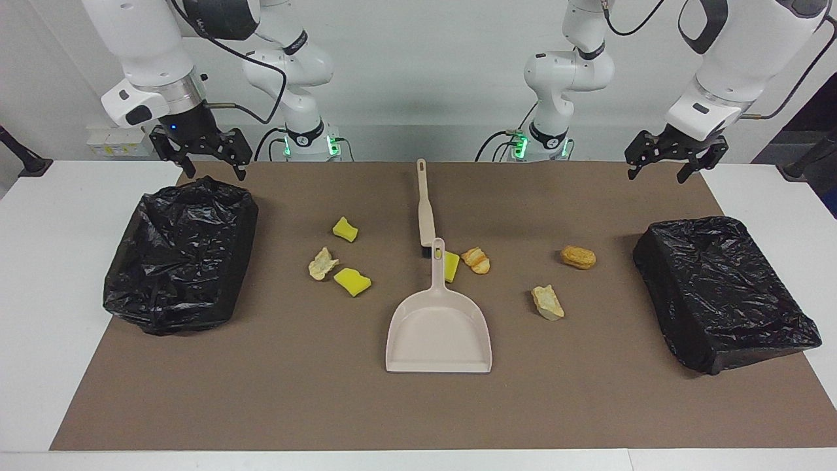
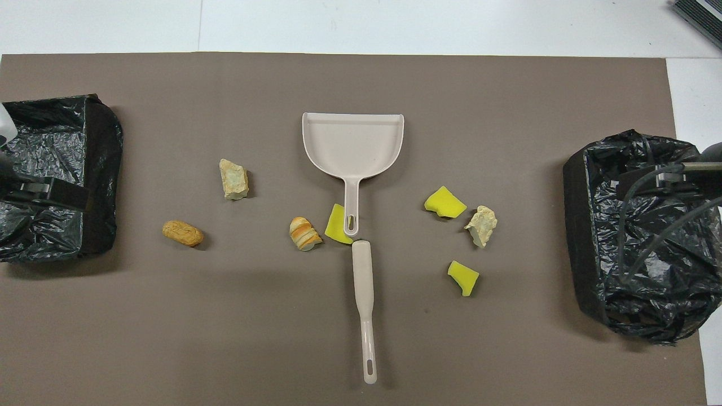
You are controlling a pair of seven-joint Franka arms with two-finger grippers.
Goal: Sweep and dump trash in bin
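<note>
The trash lies scattered on the brown mat. There are three yellow sponge chunks and several tan bread-like lumps, such as one toward the left arm's end. In the overhead view one chunk touches the dustpan's handle. The beige dustpan lies flat at mid-table. A beige brush lies nearer to the robots, end to end with the dustpan's handle. My right gripper is open and empty, raised over the near edge of a black-lined bin. My left gripper is open and empty, raised over the other black-lined bin.
A second black-lined bin stands at the left arm's end; the first bin also shows in the overhead view. The brown mat covers most of the white table. Bare mat lies farther from the robots than the dustpan.
</note>
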